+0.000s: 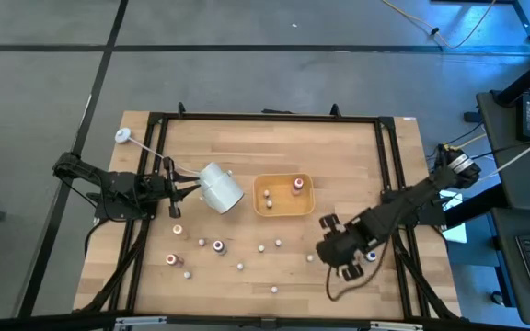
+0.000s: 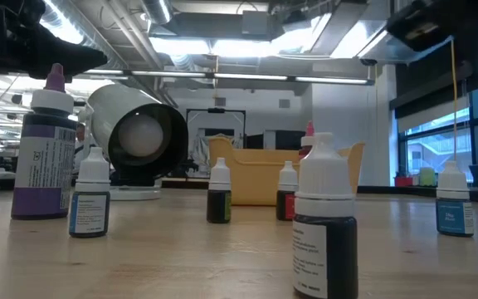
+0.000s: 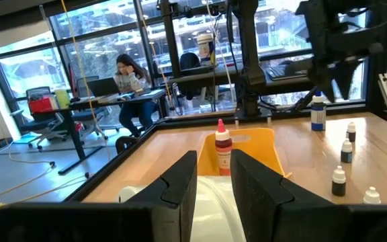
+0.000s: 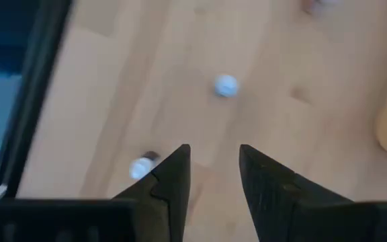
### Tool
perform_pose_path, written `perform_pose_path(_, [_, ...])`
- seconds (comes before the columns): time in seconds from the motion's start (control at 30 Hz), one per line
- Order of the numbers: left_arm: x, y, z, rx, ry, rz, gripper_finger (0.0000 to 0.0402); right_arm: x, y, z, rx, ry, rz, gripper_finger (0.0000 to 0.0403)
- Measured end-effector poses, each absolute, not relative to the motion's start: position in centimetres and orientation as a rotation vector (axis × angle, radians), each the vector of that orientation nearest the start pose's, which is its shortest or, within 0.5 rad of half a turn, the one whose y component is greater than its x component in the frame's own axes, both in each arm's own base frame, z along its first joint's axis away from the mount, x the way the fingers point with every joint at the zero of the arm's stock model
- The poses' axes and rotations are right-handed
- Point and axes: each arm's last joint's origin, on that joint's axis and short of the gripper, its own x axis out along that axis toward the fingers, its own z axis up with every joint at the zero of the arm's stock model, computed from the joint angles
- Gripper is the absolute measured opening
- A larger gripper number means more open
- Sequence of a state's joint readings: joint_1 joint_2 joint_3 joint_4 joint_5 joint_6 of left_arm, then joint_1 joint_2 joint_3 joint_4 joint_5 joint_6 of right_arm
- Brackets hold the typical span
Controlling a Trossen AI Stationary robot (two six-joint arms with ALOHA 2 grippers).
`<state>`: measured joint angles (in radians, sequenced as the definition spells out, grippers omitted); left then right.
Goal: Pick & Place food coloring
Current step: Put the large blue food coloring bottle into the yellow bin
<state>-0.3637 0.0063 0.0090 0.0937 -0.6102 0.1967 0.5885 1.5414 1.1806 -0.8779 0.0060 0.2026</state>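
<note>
Three food coloring bottles [image 1: 296, 185] already lodged in orange tray [image 1: 283, 210]; roughly a dozen left scattered on wooden table [image 1: 274, 138], between tray and near edge; white lamp standing beside tray; left gripper [image 1: 180, 186] fingers slightly apart at back of lamp head; right gripper [image 4: 211, 176] held above table near stray bottle [image 4: 226, 85], fingers apart, nothing pinched; glass-walled office seen behind, person [image 3: 132, 72] seated at desk.

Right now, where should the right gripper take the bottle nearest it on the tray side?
Likely across the body under the white cap, from straight above: the bottle stands upright, clear of neighbours, and the open right gripper hangs beside it.
</note>
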Motion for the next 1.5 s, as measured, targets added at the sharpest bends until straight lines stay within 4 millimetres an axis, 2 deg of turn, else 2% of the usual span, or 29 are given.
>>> perform_pose_path(0.23, [9.2, -1.7, 17.5, 0.15, -0.061, 0.253, 0.0088, 23.3, 17.7, 23.9, -0.32, 1.219, 0.472, 0.0129])
perform_pose_path(0.43, [9.2, -1.7, 17.5, 0.15, -0.061, 0.253, 0.0088, 23.5, 17.5, 23.9, -0.523, 1.159, 0.553, 0.0129])
perform_pose_path(0.57, [9.2, -1.7, 17.5, 0.15, -0.061, 0.253, 0.0088, 23.9, 16.9, 23.9, -0.635, 1.125, 0.536, 0.0129])
perform_pose_path(0.8, [9.2, -1.7, 17.5, 0.15, -0.061, 0.253, 0.0088, 24.7, 15.8, 24.0, -0.638, 1.128, 0.457, 0.0129])
perform_pose_path(1.0, [9.2, -1.7, 17.5, 0.15, -0.061, 0.253, 0.0088, 25.0, 15.9, 24.1, -0.619, 1.092, 0.456, 0.0129])
perform_pose_path(1.07, [9.2, -1.7, 17.5, 0.15, -0.061, 0.253, 0.0088, 25.4, 16.1, 24.3, -0.571, 1.052, 0.439, 0.0129])
perform_pose_path(1.2, [9.2, -1.7, 17.5, 0.15, -0.061, 0.253, 0.0088, 26.0, 16.2, 24.6, -0.34, 1.025, 0.31, 0.0129])
perform_pose_path(1.37, [9.2, -1.7, 17.5, 0.148, -0.062, 0.253, 0.0088, 25.4, 15.3, 24.5, 0.074, 1.176, 0.116, 0.0129])
perform_pose_path(1.5, [9.2, -1.7, 17.5, 0.091, -0.069, 0.251, 0.0088, 24.5, 15.4, 24.2, 0.341, 1.341, 0.03, 0.0129])
